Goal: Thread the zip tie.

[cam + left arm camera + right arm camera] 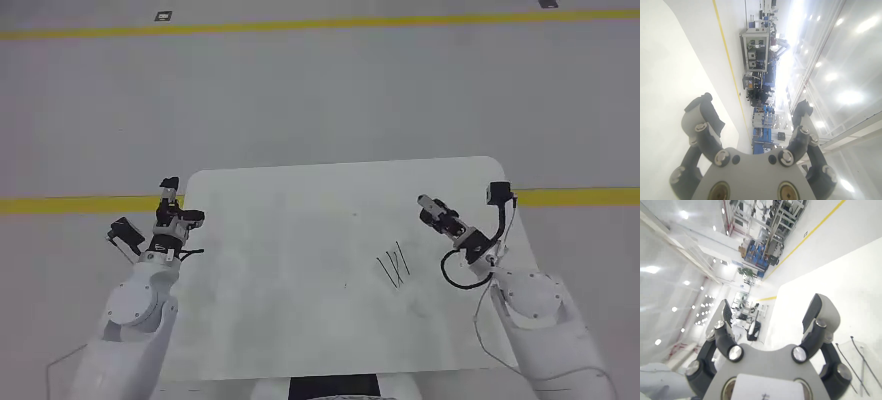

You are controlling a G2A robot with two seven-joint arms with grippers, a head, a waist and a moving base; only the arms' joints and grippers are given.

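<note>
Both stand open and empty: the left claw [755, 102] at the surface [300, 300] edge, the right claw [770, 300] near the zip ties [393, 265]. These lie flat and close together on the surface, so a pinch may slip off, or lift two at once.

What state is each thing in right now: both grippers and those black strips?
Left gripper: open, empty.
Right gripper: open, empty.
Zip ties: lying straight and loose on the table, none looped, none held.
</note>
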